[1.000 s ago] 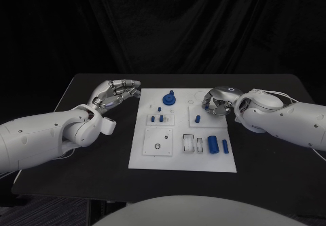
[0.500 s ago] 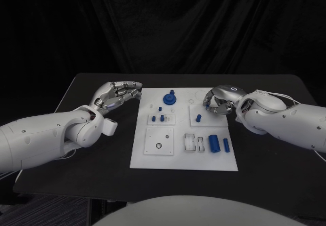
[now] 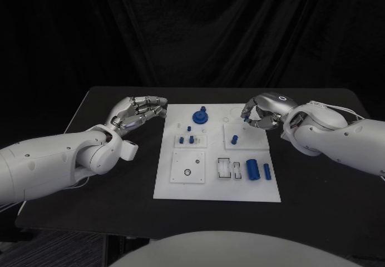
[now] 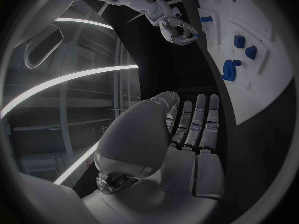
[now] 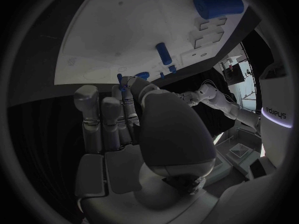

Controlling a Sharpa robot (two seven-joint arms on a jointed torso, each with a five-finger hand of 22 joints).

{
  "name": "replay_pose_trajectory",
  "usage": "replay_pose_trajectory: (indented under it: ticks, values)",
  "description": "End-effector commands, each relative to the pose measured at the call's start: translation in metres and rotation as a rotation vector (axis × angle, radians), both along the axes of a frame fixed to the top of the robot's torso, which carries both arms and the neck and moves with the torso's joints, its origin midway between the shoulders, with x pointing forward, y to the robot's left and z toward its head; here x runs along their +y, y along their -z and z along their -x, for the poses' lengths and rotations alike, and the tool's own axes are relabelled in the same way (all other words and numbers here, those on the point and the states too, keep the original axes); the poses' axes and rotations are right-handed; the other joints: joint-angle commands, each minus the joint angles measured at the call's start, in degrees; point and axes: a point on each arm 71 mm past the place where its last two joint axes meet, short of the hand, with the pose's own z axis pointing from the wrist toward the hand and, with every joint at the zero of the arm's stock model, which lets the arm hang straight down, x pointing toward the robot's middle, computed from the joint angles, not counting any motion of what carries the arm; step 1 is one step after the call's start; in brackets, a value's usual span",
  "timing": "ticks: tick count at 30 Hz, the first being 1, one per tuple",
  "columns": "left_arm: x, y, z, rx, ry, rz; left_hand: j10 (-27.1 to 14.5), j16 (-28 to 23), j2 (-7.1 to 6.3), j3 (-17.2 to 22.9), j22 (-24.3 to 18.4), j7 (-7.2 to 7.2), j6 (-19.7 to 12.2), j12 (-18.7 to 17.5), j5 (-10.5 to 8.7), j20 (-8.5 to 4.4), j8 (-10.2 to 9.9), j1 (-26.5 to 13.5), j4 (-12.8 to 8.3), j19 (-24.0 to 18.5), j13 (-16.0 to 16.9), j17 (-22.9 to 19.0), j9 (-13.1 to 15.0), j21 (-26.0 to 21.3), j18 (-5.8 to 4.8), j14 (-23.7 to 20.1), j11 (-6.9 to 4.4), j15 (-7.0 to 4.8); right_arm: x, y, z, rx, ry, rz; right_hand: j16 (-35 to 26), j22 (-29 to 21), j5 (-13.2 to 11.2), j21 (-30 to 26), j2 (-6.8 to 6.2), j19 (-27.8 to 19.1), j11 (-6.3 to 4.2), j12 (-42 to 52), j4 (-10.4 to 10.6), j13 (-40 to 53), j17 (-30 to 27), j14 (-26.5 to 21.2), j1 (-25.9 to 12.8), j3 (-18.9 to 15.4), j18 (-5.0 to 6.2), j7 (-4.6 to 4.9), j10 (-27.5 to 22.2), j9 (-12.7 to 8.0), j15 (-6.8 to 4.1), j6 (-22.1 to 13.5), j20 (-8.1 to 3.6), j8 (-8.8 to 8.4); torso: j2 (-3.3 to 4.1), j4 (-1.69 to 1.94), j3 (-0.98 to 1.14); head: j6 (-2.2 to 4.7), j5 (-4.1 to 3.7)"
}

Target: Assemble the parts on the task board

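A white task board (image 3: pixel 216 189) lies in the middle of a black table (image 3: pixel 321 183); on its near right quarter a thick blue cylinder (image 3: pixel 251 169) and a thinner blue pin (image 3: pixel 266 172) lie side by side, just right of a pair of rectangular slots (image 3: pixel 228 168); near left on the board sits a square plate with a dark ring (image 3: pixel 187 172). Farther back, small blue pegs (image 3: pixel 188 139) stand on a left-hand block, and a single blue peg (image 3: pixel 234 139) stands on a right-hand block; at the far edge a blue gear-like piece with a post (image 3: pixel 200 115) stands upright.

The left hand (image 3: pixel 136 113) hovers over the table just left of the board's far corner, fingers lightly curled and apart, grasping nothing; the left wrist view shows its fingers (image 4: pixel 198 127) extended side by side with the palm empty. The right hand (image 3: pixel 261 115) hangs over the board's far right corner with fingers curled inward; in the right wrist view a thin blue pin (image 5: pixel 121 81) shows right at its fingertips (image 5: pixel 127 97), but whether the hand grasps it cannot be told. Pale lettering on the robot's casing in the right wrist view is too blurred to read for certain.
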Motion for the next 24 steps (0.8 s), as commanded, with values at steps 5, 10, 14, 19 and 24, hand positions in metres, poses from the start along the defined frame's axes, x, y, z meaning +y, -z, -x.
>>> replay_pose_trajectory:
  ticks: [5, 10, 14, 19, 24]
  values:
    - [-0.002, -0.007, 0.003, -0.106, 0.026, 0.061, 0.43, 0.19, 0.03, 0.38, -0.07, 0.41, 0.00, 0.02, 0.30, 0.22, 0.28, 0.31, -0.04, 0.20, -0.05, -0.05, -0.05, 0.23, 0.77, 0.33, -0.11, -0.02, 0.017, -0.010, 0.016, -0.023, -0.036, -0.056, 0.12, 4.19, -0.04, 0.62, -0.35, 0.63, -0.91, -0.31, -0.26, -0.08, 0.63, 0.68, 0.04, -0.33, -0.44, -0.11, 1.34, 0.18, -0.04, -0.07, -0.03, 0.07, -0.06, -0.05, -0.05, -0.01, 0.07]
    - [-0.003, -0.007, 0.003, -0.104, 0.030, 0.063, 0.47, 0.19, 0.04, 0.46, -0.07, 0.44, -0.01, 0.01, 0.32, 0.22, 0.29, 0.31, -0.09, 0.20, -0.11, -0.10, -0.05, 0.23, 0.77, 0.35, -0.11, -0.02, 0.043, -0.012, 0.036, -0.003, -0.114, -0.077, 2.04, 5.37, 0.81, 4.07, -0.55, 2.98, -1.05, -0.77, -0.59, -0.27, 5.40, 3.45, 0.08, -0.32, -1.15, -0.20, 2.07, 0.61, -0.24, -0.22, -0.24, -0.27, -0.04, 0.00, -0.03, -0.01, 0.33]
    - [-0.004, -0.006, 0.003, -0.101, 0.033, 0.065, 0.51, 0.20, 0.08, 0.56, -0.08, 0.46, -0.01, -0.01, 0.34, 0.22, 0.30, 0.31, -0.13, 0.20, -0.17, -0.15, -0.06, 0.23, 0.77, 0.37, -0.09, -0.02, 0.067, -0.010, 0.051, 0.012, -0.183, -0.082, 2.19, 5.47, 0.74, 4.33, -0.62, 3.22, -1.06, -0.89, -0.59, -0.31, 5.73, 3.72, -0.03, -0.37, -1.20, -0.19, 2.20, 0.68, -0.25, -0.28, -0.26, -0.37, -0.01, 0.08, -0.02, -0.01, 0.49]
    - [-0.005, -0.006, 0.004, -0.098, 0.038, 0.068, 0.57, 0.19, 0.16, 0.72, -0.09, 0.52, -0.03, -0.03, 0.40, 0.22, 0.32, 0.31, -0.18, 0.18, -0.27, -0.24, -0.07, 0.23, 0.77, 0.39, -0.07, -0.02, 0.099, -0.003, 0.067, 0.034, -0.268, -0.069, 2.43, 5.61, 0.61, 4.70, -0.68, 3.52, -1.09, -1.01, -0.59, -0.35, 6.32, 4.07, -0.14, -0.41, -1.28, -0.20, 2.34, 0.76, -0.26, -0.33, -0.28, -0.49, 0.09, 0.21, 0.04, -0.01, 1.40]
    - [-0.007, -0.005, 0.004, -0.095, 0.044, 0.070, 0.64, 0.19, 0.23, 0.89, -0.10, 0.56, -0.03, -0.06, 0.48, 0.22, 0.34, 0.31, -0.24, 0.15, -0.37, -0.32, -0.09, 0.22, 0.76, 0.42, -0.04, -0.02, 0.120, 0.005, 0.074, 0.057, -0.319, -0.048, 2.46, 5.62, 0.55, 4.72, -0.71, 3.56, -1.10, -1.04, -0.61, -0.37, 6.40, 4.14, -0.15, -0.42, -1.28, -0.21, 2.38, 0.78, -0.27, -0.35, -0.29, -0.54, 0.00, 0.21, 0.01, -0.01, 1.93]
